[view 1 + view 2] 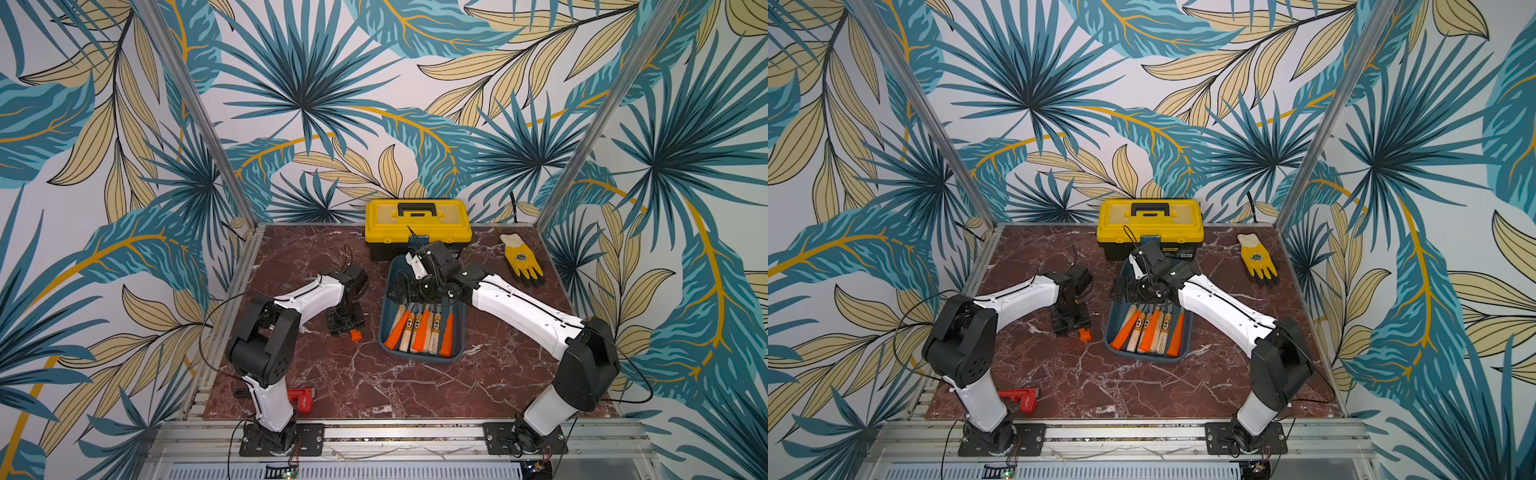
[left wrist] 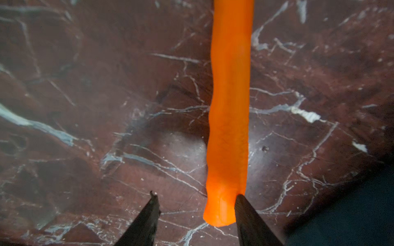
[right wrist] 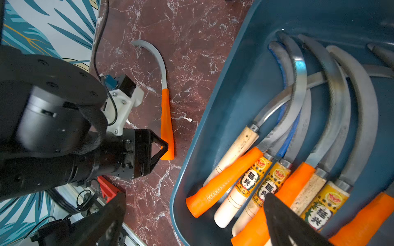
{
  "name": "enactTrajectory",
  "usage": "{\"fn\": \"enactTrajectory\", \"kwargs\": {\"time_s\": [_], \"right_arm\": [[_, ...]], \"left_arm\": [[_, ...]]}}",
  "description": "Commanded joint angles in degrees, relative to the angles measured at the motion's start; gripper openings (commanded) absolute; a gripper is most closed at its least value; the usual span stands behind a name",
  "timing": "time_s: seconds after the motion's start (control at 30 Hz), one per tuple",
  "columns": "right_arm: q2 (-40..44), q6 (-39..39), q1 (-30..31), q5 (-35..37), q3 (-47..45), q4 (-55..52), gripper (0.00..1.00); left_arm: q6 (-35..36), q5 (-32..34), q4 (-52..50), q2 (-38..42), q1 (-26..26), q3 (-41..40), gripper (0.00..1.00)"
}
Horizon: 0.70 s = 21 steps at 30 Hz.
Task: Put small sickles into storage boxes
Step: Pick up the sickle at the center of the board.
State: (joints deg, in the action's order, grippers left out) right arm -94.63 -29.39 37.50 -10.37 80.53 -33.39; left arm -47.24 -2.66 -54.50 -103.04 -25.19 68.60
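The left fingers (image 2: 251, 221) sit partly open just above the handle end of the sickle (image 2: 230, 106) on the surface (image 2: 85, 127) near the tray (image 3: 202, 138), so it may slip and drop; the right fingers (image 3: 285, 225) hang wide, empty.

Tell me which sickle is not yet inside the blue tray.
The orange-handled sickle lying alone on the marble table, beside the tray, at the left hand; all other sickles lie inside the tray.
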Motion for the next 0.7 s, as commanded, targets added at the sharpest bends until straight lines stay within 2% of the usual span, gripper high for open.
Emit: {"fn": "enactTrajectory", "kwargs": {"time_s": [0.0, 0.5, 0.67], "right_arm": [[-0.4, 1.8, 0.2, 0.0, 0.8, -1.9, 1.00], [0.5, 2.6, 0.3, 1.3, -0.1, -3.1, 0.99], [1.1, 2.1, 0.3, 1.7, -1.0, -2.7, 1.00]], "left_arm": [[-1.1, 0.1, 1.4, -1.7, -0.1, -0.6, 0.57], [-1.3, 0.4, 1.9, -4.9, -1.6, 2.0, 0.57], [-0.5, 0.9, 2.1, -5.3, -1.5, 1.9, 0.48]]}}
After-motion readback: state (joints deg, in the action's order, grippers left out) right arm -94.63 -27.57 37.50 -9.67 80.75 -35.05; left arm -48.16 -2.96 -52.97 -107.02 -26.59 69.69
